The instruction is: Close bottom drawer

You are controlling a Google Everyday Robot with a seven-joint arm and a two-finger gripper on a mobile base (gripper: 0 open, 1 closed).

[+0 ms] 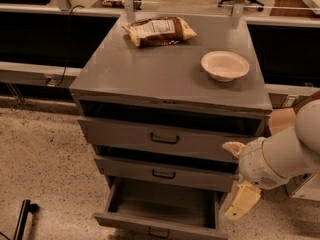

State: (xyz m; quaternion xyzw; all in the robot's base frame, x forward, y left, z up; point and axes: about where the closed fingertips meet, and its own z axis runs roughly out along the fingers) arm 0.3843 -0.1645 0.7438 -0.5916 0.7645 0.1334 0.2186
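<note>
The bottom drawer (150, 226) of the grey cabinet is pulled far out, and its empty inside shows. Its small dark loop handle (159, 232) is at the lower edge of the view. My gripper (236, 176) is at the cabinet's right front corner, beside the middle drawer (165, 173) and above the bottom drawer's right end. Its cream fingers stand apart, one finger (232, 148) above and the other low down, and they hold nothing. It does not touch the bottom drawer.
The top drawer (170, 138) and the middle drawer stand slightly out. A chip bag (159, 30) and a white bowl (225, 65) lie on the cabinet top (145, 74). Dark counters run behind. Speckled floor lies to the left, with a black object (22, 219) on it.
</note>
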